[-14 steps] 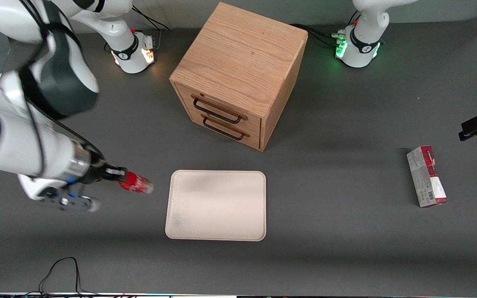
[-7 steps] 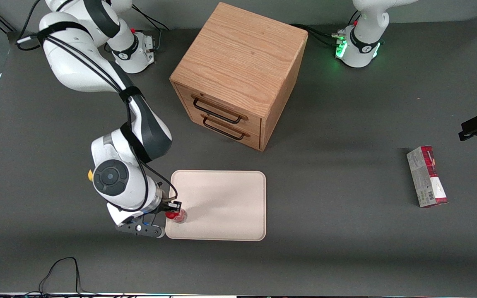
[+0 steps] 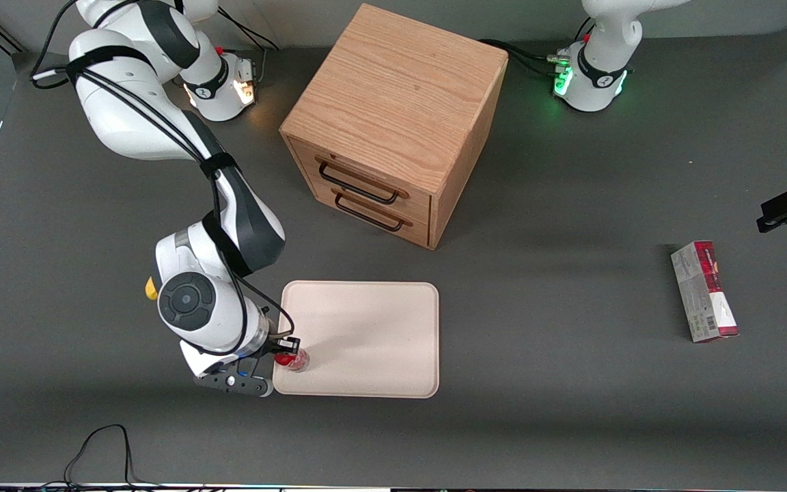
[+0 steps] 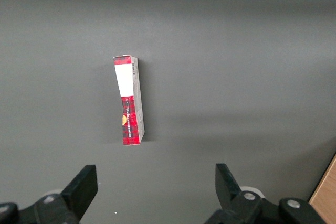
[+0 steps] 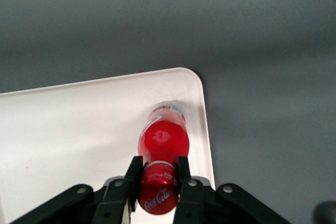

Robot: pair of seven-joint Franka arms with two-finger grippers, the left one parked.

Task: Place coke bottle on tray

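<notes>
- Only the right wrist view shows the gripper fingers pressed on the coke bottle neck.
- The bottle stands upright on the tray, at its corner nearest the front camera, toward the working arm.

— What is hidden in the front view?
— The coke bottle is mostly covered by the pincer.
— And the tray?
— It is cut off by the wrist view's edge.
</notes>
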